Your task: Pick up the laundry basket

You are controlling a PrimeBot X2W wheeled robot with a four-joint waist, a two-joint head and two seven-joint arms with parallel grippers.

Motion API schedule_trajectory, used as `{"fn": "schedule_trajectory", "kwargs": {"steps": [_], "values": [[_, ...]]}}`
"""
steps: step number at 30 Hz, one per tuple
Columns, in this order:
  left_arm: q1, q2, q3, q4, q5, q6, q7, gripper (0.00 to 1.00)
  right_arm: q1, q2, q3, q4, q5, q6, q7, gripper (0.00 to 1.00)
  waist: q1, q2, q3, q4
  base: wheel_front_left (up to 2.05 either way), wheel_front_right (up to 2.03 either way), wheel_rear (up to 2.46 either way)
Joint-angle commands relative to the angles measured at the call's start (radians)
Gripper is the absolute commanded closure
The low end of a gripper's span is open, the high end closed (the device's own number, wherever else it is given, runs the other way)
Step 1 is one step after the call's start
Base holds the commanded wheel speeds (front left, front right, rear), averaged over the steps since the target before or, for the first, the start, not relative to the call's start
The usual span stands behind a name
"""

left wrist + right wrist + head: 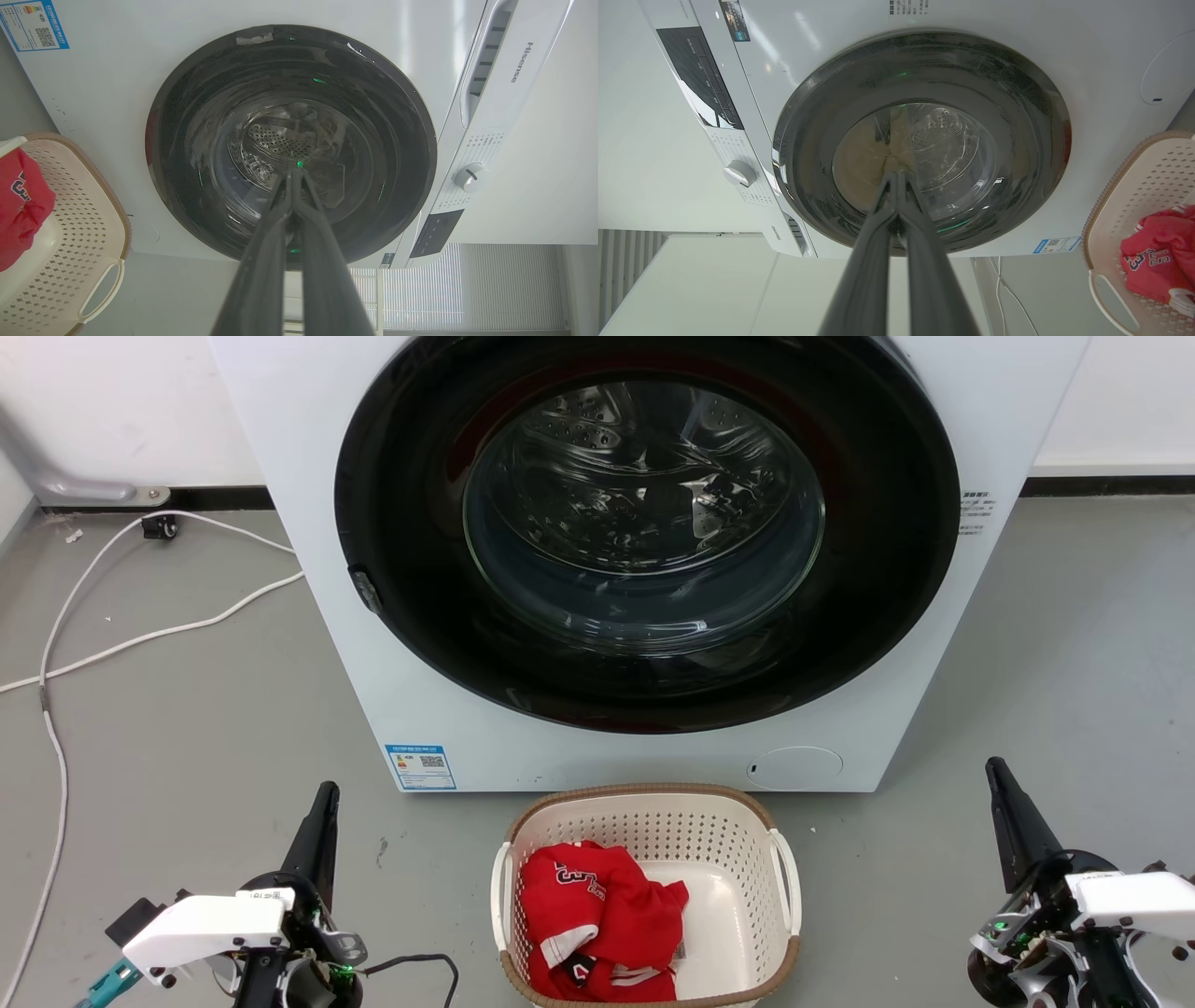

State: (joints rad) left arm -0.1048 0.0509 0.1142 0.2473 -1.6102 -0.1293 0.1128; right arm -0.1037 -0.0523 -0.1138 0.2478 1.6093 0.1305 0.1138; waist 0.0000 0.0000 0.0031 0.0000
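washing machine: white, glossy, dark round glass door | laundry basket: on grey floor just before it, about midway between left gripper and right gripper, long axis seemingly along machine's front, cream perforated plastic, woven-look brown rim, one handle facing each arm | red garment: soft, crumpled inside | fingers: both pairs pinched together, empty

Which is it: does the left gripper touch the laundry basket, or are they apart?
Apart. The head view shows bare floor between the left gripper and the laundry basket.
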Motion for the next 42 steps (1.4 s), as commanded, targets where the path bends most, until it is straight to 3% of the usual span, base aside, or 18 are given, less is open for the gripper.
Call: {"fn": "schedule_trajectory", "kwargs": {"steps": [1, 24, 25, 29, 30, 31, 42], "values": [[-0.011, -0.001, 0.001, 0.001, 0.003, -0.003, 0.001, 1.00, -0.014, 0.004, 0.000, 0.001, 0.000, 0.000, 0.001, 1.00, 0.0000, 0.0000, 0.000, 0.000, 0.00, 0.00, 0.00], [-0.011, -0.001, 0.001, 0.001, 0.003, -0.003, 0.001, 1.00, -0.014, 0.004, 0.000, 0.001, 0.000, 0.000, 0.001, 1.00, 0.0000, 0.0000, 0.000, 0.000, 0.00, 0.00, 0.00], [0.000, 0.000, 0.000, 0.000, 0.000, 0.000, 0.000, 0.00, 0.000, 0.000, 0.000, 0.000, 0.000, 0.000, 0.000, 0.00, 0.0000, 0.0000, 0.000, 0.000, 0.00, 0.00, 0.00], [0.027, -0.004, -0.003, 0.031, -0.001, 0.000, -0.002, 0.00, 0.027, 0.001, 0.002, 0.028, -0.001, 0.000, -0.001, 0.00, 0.0000, 0.0000, 0.000, 0.000, 0.00, 0.00, 0.00], [0.036, -0.006, -0.004, 0.039, -0.001, 0.000, -0.003, 1.00, 0.035, 0.001, 0.002, 0.036, -0.001, 0.000, -0.002, 1.00, 0.0000, 0.0000, 0.000, 0.000, 0.00, 0.00, 0.00], [0.041, -0.006, -0.005, 0.040, -0.001, 0.000, -0.006, 0.00, 0.039, 0.002, 0.005, 0.038, -0.003, 0.000, -0.005, 0.00, 0.0000, 0.0000, 0.000, 0.000, 0.00, 0.00, 0.00], [0.062, -0.005, -0.005, 0.019, 0.022, 0.000, -0.061, 0.00, 0.057, 0.001, 0.031, 0.015, -0.056, 0.000, -0.061, 0.00, 0.0000, 0.0000, 0.002, -0.001, 0.00, 0.00, 0.00]]}}
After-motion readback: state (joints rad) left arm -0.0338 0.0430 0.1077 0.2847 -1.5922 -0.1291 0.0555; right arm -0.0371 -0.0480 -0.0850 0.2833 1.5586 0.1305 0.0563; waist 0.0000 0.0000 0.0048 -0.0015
